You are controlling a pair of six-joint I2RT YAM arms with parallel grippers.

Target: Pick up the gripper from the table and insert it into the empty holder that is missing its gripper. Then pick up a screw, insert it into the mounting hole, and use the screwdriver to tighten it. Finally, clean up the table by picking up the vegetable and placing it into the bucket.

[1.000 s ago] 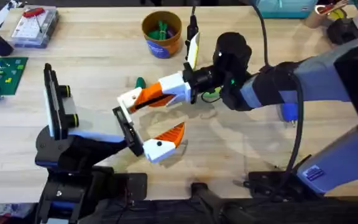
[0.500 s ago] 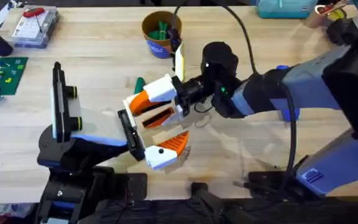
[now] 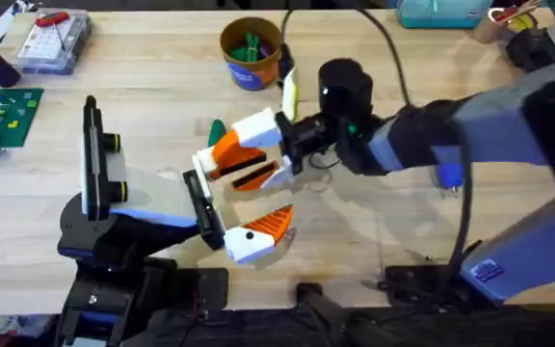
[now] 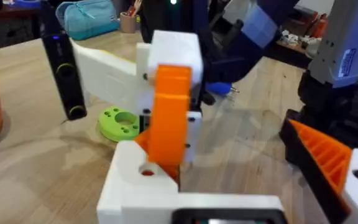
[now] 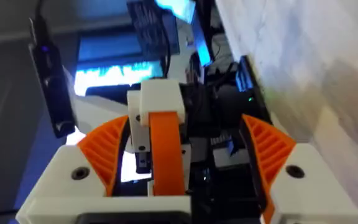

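At far left you see a green circuit board point(image 3: 3, 111) on the table point(image 3: 143, 58). Left gripper point(image 3: 227, 220): spread, with an orange-tipped finger on the black holder point(image 3: 200, 205) on one side and its other orange-tipped finger point(image 3: 263, 227) well apart on the other. Just right of the holder's top, the gripper point(image 5: 165, 152) is held off the table by the holder; the right gripper point(image 3: 249, 160) is open beside it. The vegetable point(image 4: 120, 122), green, lies flat on the wood beyond it. Farther back stands the bucket point(image 3: 227, 43), upright, with green items inside. At right, the screwdriver point(image 3: 448, 175) lies partly hidden under the right arm.
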